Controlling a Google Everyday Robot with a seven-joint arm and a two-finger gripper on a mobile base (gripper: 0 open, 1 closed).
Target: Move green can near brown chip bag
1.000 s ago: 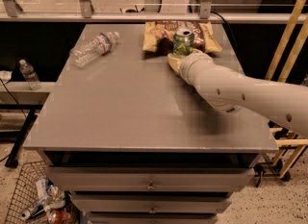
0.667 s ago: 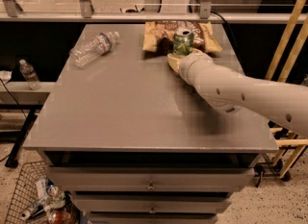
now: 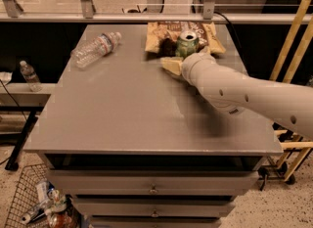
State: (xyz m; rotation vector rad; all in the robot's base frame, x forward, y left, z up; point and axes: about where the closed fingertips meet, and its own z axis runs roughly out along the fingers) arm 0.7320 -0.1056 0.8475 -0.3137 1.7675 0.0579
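The green can [image 3: 187, 43] stands upright at the far edge of the grey table [image 3: 122, 114], against the front edge of the brown chip bag [image 3: 171, 30], which lies flat behind it. My gripper [image 3: 177, 59] is right at the can's near side, at the end of my white arm [image 3: 234, 92], which reaches in from the right. The arm's wrist hides the can's lower part and the bag's right front corner.
A clear plastic water bottle [image 3: 95, 49] lies on its side at the table's far left. A metal rail [image 3: 146, 17] runs behind the table. Drawers [image 3: 151, 183] are below the front edge. A small bottle [image 3: 30, 75] stands on a ledge to the left.
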